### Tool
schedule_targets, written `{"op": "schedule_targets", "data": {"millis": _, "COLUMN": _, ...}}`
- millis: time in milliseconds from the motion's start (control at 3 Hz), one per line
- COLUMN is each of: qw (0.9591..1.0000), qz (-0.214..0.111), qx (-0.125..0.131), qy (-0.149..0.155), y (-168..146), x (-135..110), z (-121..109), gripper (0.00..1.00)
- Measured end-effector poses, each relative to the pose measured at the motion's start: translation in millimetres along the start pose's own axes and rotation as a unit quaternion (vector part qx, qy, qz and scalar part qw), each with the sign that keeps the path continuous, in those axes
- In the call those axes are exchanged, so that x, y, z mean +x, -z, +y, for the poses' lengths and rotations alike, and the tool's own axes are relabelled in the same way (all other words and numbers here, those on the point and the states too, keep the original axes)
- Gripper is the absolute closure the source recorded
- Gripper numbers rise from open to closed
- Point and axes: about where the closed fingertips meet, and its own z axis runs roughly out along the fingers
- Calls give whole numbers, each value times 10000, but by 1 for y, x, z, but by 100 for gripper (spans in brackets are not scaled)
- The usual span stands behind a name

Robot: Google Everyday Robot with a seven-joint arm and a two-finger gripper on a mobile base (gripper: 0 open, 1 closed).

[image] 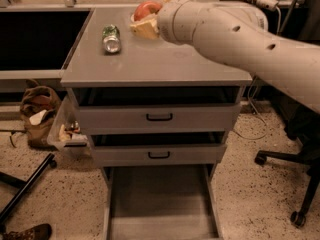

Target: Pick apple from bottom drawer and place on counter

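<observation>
The red apple (146,9) sits in my gripper (144,19), whose yellowish fingers (145,29) close around it from the right. The gripper holds it over the far middle of the grey counter (150,59), and the apple is clear of the surface. My thick white arm (240,29) reaches in from the right and hides the back right of the counter. The bottom drawer (160,204) is pulled out toward me, and its grey floor shows nothing on it.
A green can (111,38) lies on its side on the counter, left of the apple. Two upper drawers (159,117) with black handles stand slightly open. A brown bag (37,111) lies on the floor at left, and an office chair base (295,184) stands at right.
</observation>
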Motion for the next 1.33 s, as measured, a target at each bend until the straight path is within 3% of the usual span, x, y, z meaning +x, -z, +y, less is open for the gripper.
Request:
{"op": "schedule_targets", "data": {"millis": 333, "qw": 9973, "qz": 729, "qx": -19, "qy": 51, "y": -18, "x": 27, "z": -20, "gripper": 100}}
{"op": "schedule_targets", "data": {"millis": 667, "qw": 9910, "qz": 1336, "qx": 70, "qy": 101, "y": -34, "x": 56, "z": -36, "gripper": 100}}
{"op": "schedule_targets", "data": {"millis": 1000, "qw": 9849, "qz": 1725, "qx": 121, "qy": 99, "y": -47, "x": 77, "z": -44, "gripper": 100}}
{"op": "schedule_targets", "data": {"millis": 1333, "qw": 9809, "qz": 1943, "qx": -10, "qy": 97, "y": -57, "x": 95, "z": -37, "gripper": 100}}
